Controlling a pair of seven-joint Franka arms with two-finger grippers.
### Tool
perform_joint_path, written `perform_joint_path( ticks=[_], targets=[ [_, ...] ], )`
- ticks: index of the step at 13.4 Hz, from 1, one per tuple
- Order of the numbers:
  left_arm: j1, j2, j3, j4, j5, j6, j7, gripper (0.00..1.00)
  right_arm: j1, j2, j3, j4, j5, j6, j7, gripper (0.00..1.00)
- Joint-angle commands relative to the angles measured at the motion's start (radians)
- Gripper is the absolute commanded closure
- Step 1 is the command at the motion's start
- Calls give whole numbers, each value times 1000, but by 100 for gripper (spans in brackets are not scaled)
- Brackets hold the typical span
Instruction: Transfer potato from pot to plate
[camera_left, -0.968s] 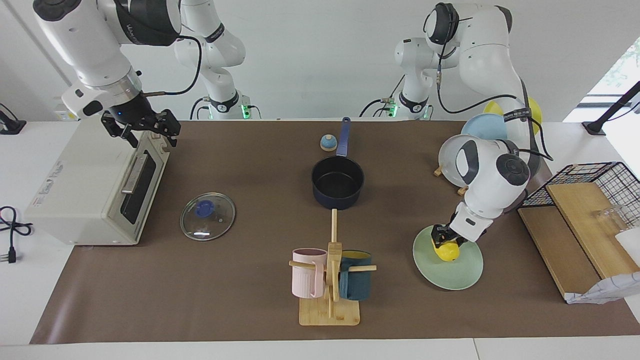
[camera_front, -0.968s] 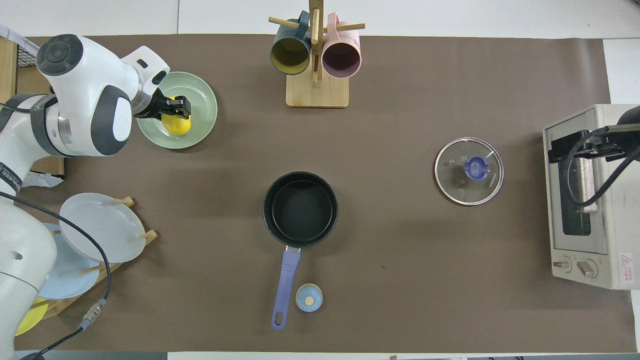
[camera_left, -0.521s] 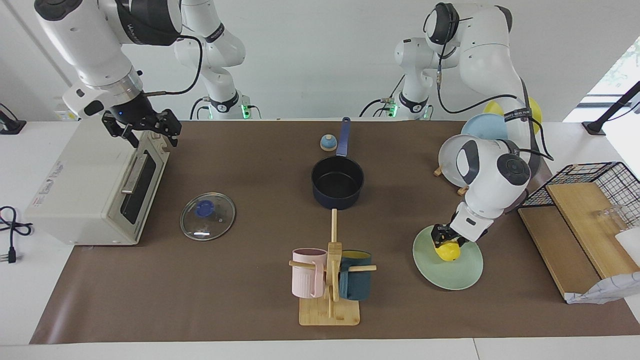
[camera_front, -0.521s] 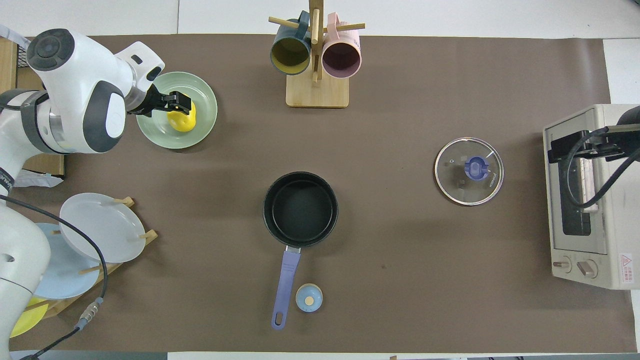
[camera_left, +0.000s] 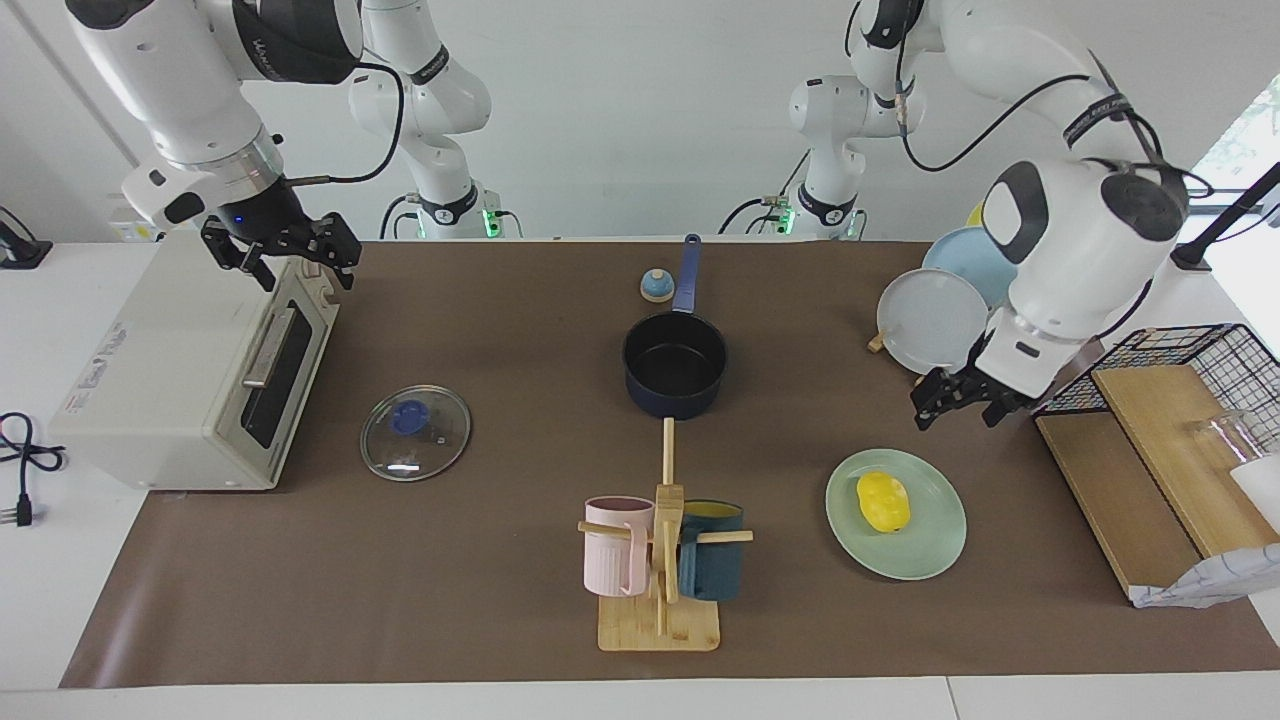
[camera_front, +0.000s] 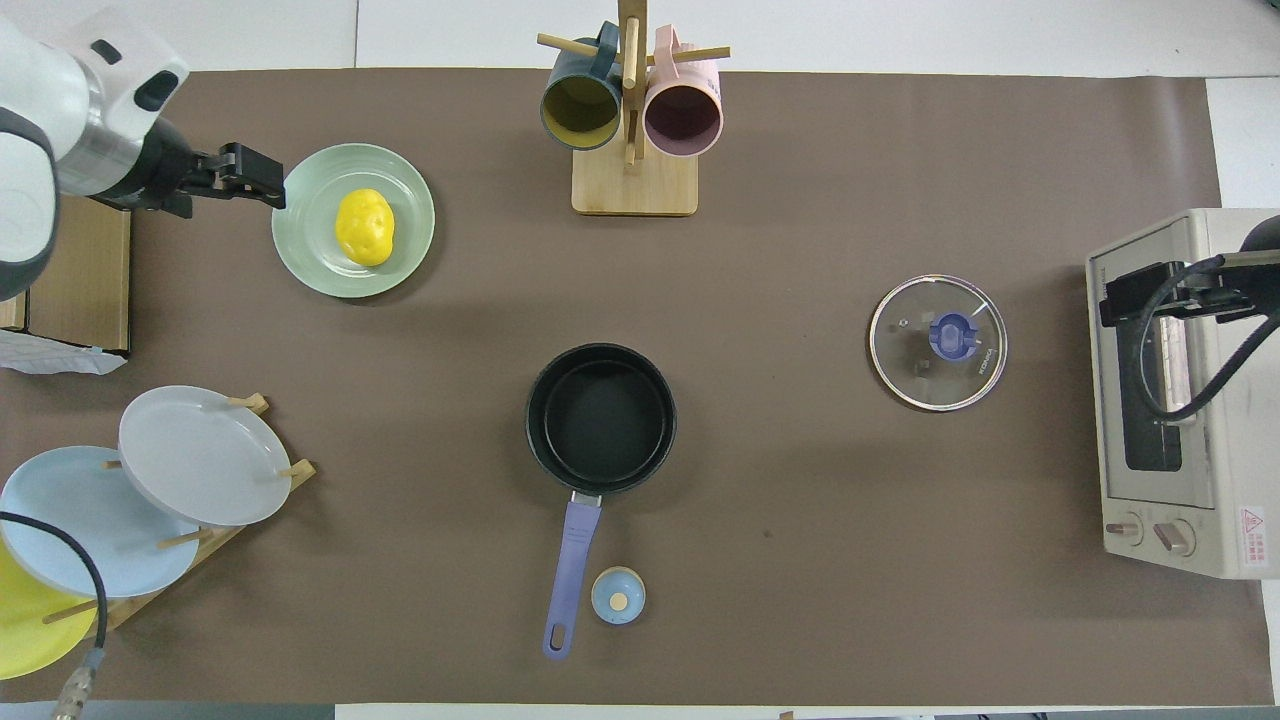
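The yellow potato (camera_left: 884, 501) lies on the mint-green plate (camera_left: 930, 548), free of any gripper; both also show in the overhead view, the potato (camera_front: 365, 226) on the plate (camera_front: 318, 268). The navy pot (camera_left: 676, 365) stands empty mid-table with its blue handle toward the robots; its black inside shows from above (camera_front: 601, 418). My left gripper (camera_left: 957, 405) is open and empty, raised in the air beside the plate, toward the left arm's end of the table (camera_front: 262, 185). My right gripper (camera_left: 282, 255) is open and waits over the toaster oven.
A toaster oven (camera_left: 170, 370) stands at the right arm's end. A glass lid (camera_left: 415, 432) lies beside it. A mug rack (camera_left: 660, 560) stands farther from the robots than the pot. A rack of plates (camera_left: 930, 320), wooden boards and a wire basket (camera_left: 1150, 450) are at the left arm's end.
My left gripper has let go of the potato, risen and drawn away from the plate toward the left arm's end. The potato stays on the plate. The right arm barely moved.
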Motion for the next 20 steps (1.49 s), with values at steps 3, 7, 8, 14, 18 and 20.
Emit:
perform_joint_path(
  ticks=[3,7,8,14,18,20],
  targets=[
    [57,-224,2,-34,-9,-238,8,0,-5,-12,4,-5,12,4,11,0],
    [62,-379,2,-146,-6,-330,15,0,-5,-12,6,-5,12,4,11,0],
    [60,-407,3,-201,-1,-311,16,0,-5,-12,6,-5,12,4,11,0],
    [27,-306,43,-174,8,-280,24,0,-5,-12,6,-5,12,4,11,0],
    [14,-283,42,-93,60,-329,30,0,-5,-13,6,-6,12,4,10,0],
    [5,-288,40,-100,59,-314,30,0,-5,-13,6,-6,12,4,10,0]
  ],
)
